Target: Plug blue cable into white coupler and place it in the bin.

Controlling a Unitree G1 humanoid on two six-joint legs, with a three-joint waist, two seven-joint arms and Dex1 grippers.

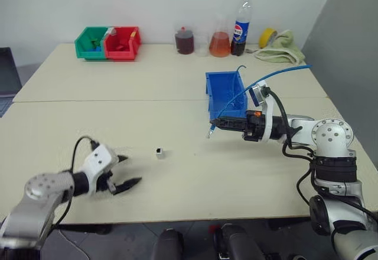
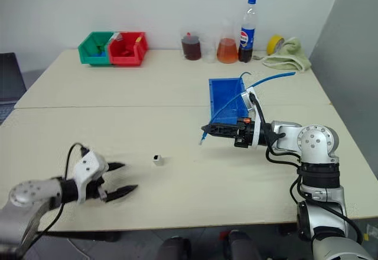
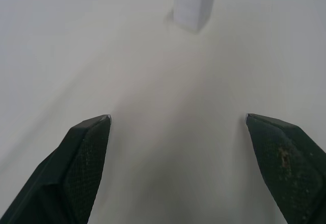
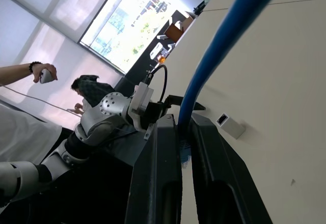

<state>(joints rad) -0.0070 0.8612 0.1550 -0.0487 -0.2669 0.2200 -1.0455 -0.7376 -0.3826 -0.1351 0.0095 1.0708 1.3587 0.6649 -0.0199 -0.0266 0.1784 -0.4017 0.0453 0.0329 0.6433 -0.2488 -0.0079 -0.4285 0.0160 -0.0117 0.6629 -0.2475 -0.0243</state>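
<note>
So on my end the right claw (image 1: 217, 122) is clamped tight on the blue cable (image 1: 236, 97), holding it up off the bench (image 1: 177, 83) just in front of the blue bin (image 1: 224, 91). The cable arcs up and back over the arm, and its clear plug end dangles just below the fingertips (tiny in the head views, so I can't say much about it). The arm itself reaches in level from the right.

The left claw (image 1: 125, 172) is spread wide open with nothing in it, low over the near-left part of the bench. The white coupler (image 1: 160, 152) stands on its own on the bench, a bit ahead of those open fingers (image 3: 84, 152) and not touching them, dark end facing up. It's well apart from the cable.

At the back of the bench there's a green bin (image 1: 90, 42) and a red bin (image 1: 121, 42) side by side.
</note>
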